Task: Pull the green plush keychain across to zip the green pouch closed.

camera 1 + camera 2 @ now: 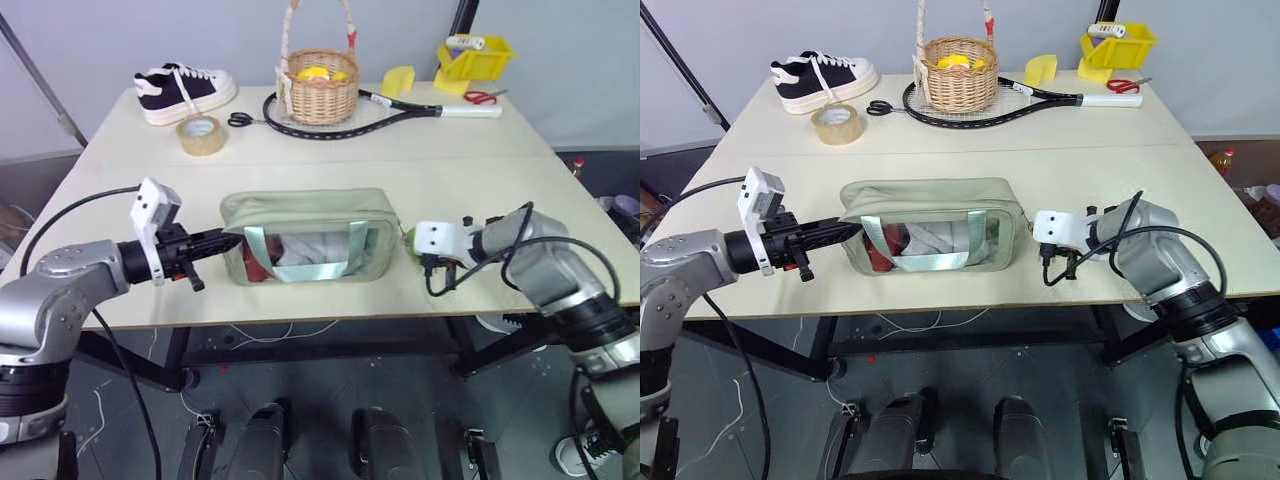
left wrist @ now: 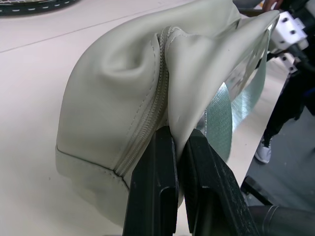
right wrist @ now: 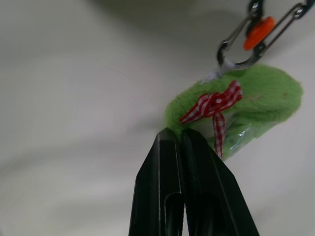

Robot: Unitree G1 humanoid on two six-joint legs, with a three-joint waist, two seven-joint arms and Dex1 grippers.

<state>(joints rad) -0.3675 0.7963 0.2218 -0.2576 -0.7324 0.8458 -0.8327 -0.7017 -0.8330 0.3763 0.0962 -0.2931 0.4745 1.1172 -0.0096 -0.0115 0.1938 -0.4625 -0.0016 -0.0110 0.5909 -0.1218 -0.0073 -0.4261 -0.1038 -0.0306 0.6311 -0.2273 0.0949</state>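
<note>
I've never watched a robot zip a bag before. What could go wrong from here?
The right gripper has its jaws shut on just the edge of the green plush keychain, so the charm might slip free. The left gripper pinches only a fold at the end of the green pouch; that fabric could pull out, letting the pouch slide.

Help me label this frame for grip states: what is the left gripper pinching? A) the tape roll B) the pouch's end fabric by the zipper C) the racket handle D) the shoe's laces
B: in the left wrist view the left gripper has its fingers closed on a fold of the pouch right beside the zipper seam.
</note>
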